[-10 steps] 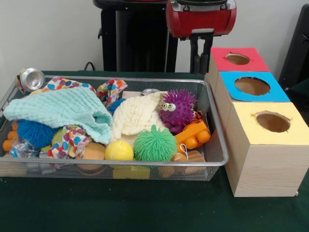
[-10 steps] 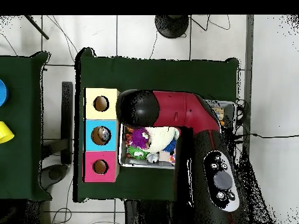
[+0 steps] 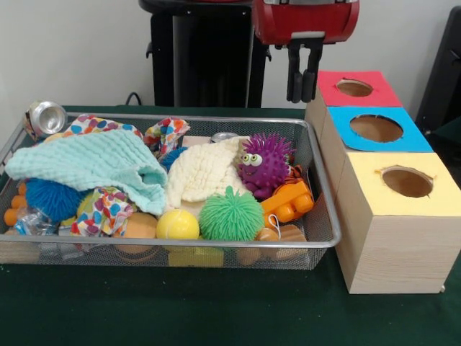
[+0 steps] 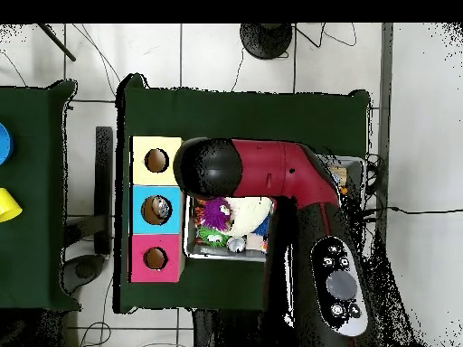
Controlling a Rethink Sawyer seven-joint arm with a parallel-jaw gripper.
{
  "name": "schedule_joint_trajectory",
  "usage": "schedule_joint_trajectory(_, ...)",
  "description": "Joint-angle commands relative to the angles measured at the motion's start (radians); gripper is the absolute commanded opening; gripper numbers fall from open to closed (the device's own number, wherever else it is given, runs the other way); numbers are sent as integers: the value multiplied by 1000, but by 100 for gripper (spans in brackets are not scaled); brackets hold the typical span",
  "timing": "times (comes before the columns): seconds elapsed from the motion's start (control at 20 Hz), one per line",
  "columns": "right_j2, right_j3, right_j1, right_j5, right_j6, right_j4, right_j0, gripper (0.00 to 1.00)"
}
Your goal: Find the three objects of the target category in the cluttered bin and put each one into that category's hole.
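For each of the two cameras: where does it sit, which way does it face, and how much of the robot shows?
Front view: low across the table, facing the mesh bin; only the gripper hangs in from above, holding nothing.
Overhead view: straight down; the red arm covers much of the bin.
Both show the purple spiky toy and three boxes.

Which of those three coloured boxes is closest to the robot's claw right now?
The yellow box, nearest the front camera in the row. The claw hangs just beside it; the blue box and red box sit farther from the camera.

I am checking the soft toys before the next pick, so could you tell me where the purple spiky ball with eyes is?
In the front view the purple spiky ball lies at the right of the wire bin, between the cream cloth and the orange toy.
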Motion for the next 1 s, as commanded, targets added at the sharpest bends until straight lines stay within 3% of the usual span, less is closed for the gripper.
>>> schedule_joint_trajectory(0.05, -9, 8, -6, 123, 16, -15, -57, 0)
schedule_joint_trajectory(0.3, 37, 46, -12, 91, -31, 17, -112, 0)
schedule_joint_trajectory(0.6, 68, 15, -3, 139, -72, 17, -152, 0)
schedule_joint_trajectory(1.0, 93, -32, 10, 225, -60, 28, -174, 0)
